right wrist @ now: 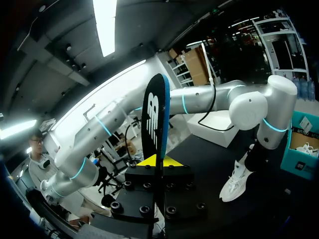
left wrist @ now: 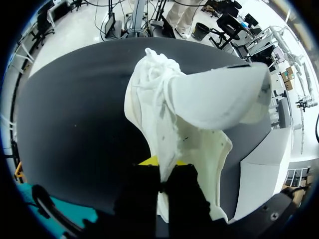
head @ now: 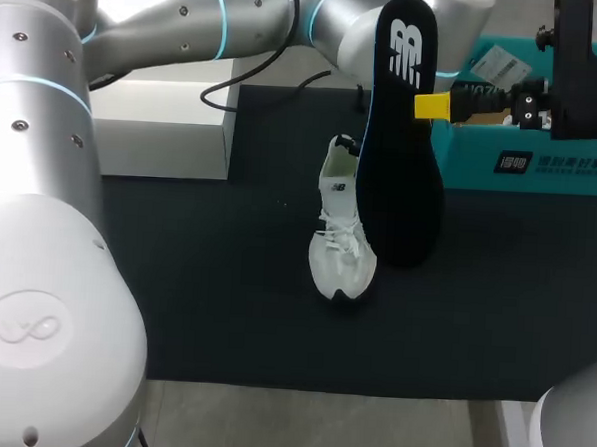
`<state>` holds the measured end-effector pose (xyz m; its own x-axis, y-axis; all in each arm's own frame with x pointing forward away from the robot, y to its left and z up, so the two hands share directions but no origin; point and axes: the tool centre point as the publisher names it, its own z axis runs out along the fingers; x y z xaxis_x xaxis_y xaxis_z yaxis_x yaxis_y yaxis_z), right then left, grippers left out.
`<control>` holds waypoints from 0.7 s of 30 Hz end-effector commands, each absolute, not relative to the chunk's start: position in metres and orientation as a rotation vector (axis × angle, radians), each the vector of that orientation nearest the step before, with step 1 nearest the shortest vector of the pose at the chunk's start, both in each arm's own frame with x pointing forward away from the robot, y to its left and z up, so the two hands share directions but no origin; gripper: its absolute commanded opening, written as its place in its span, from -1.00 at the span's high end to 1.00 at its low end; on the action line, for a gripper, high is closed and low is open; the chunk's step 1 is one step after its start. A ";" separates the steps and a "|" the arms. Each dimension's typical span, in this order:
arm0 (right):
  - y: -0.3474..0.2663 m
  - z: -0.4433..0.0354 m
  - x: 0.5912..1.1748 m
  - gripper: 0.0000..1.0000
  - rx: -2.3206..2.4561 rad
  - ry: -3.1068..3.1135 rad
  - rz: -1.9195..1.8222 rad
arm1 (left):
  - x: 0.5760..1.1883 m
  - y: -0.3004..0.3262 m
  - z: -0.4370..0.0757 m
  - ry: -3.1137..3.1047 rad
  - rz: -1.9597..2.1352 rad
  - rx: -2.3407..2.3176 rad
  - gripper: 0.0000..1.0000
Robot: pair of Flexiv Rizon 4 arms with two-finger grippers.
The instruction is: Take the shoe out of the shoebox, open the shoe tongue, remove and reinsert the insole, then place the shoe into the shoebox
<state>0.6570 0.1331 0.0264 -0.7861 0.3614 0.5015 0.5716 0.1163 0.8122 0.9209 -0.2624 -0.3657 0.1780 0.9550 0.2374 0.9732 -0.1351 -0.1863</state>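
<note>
My right tool is clamped on the flat, black foam insole, held upright near the white knit shoe. The shoe stands on the dark matte bench, my left tool pinching its soft tongue. The teal cardboard shoebox sits beyond the shoe.

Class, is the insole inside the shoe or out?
Out: the right gripper holds the black insole in the air, clear of the white shoe.
</note>
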 end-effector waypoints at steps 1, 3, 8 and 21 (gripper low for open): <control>0.137 0.026 0.660 1.00 -0.937 -2.206 -1.739 | 0.925 -0.272 -0.376 -1.836 -0.084 -2.122 -1.00; 0.137 0.026 0.660 1.00 -0.937 -2.206 -1.739 | 0.924 -0.272 -0.378 -1.883 -0.059 -2.116 -1.00; 0.137 0.026 0.660 1.00 -0.937 -2.206 -1.739 | 0.919 -0.271 -0.356 -2.014 0.068 -2.156 -1.00; 0.137 0.026 0.660 1.00 -0.937 -2.206 -1.739 | 0.928 -0.281 -0.298 -2.183 0.368 -2.238 -1.00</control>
<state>0.6570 0.1331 0.0264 -0.7861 0.3614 0.5015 0.5716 0.1163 0.8122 0.9301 -0.2918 -0.3088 0.0233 0.9977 -0.0635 0.9848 -0.0339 -0.1703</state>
